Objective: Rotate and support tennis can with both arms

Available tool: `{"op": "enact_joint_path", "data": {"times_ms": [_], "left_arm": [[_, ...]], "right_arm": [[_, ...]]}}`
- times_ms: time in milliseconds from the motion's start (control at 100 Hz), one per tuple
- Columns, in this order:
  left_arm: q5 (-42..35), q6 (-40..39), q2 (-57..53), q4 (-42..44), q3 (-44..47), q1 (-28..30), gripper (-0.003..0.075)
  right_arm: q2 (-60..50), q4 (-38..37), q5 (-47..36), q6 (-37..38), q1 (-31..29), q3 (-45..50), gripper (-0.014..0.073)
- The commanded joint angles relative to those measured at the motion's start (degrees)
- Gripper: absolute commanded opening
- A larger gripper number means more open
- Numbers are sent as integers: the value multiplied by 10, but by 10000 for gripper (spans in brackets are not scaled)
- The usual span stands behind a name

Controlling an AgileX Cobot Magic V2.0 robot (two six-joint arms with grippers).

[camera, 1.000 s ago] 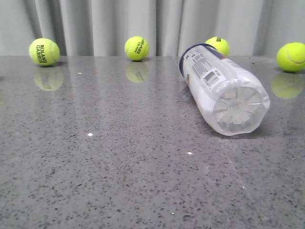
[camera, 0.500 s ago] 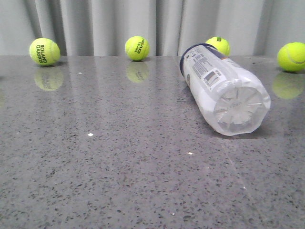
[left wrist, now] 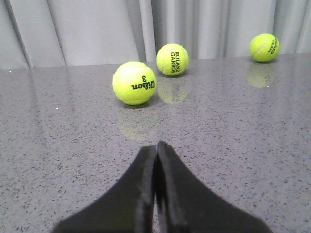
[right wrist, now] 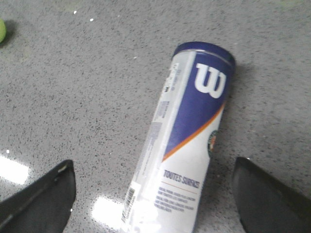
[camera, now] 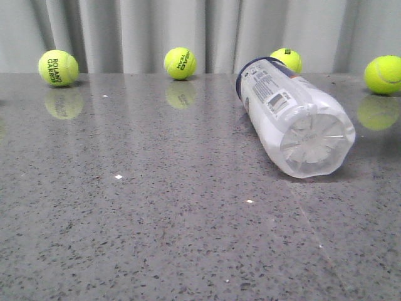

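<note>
Fingers of the left hand (left wrist: 156,194) pressed together, empty; right hand (right wrist: 153,194) spread wide above the tennis can (right wrist: 182,145).

Lab/demo setup: grey speckled table (camera: 156,238) w/ curtain backdrop (camera: 138,31).

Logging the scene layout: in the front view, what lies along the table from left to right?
Roland Garros ball → Head Team ball → tennis can → plain ball at the right edge.

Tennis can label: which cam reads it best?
Right wrist view. The tennis can lies lengthwise under the open right tool, with navy band and logo facing the lens. Front view shows mostly its ribbed base and barcode. Left wrist view shows no can.
</note>
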Motion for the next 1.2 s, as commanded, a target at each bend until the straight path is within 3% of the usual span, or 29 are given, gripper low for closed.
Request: {"op": "enact_joint_path", "data": {"times_ms": [0,370,670,1190], "left_arm": [[-46,-7,-19,-6,26,2,-20],[-46,-7,-19,-6,26,2,-20],[-46,-7,-19,-6,26,2,-20],[-46,-7,-19,-6,26,2,-20]], "right_arm": [[23,14,-21,8,10,-39,645],[190,2,136,62,14,-202,645],[239,-104,167,150,27,-252,645],[294,-92,169,172,28,-252,645]]}}
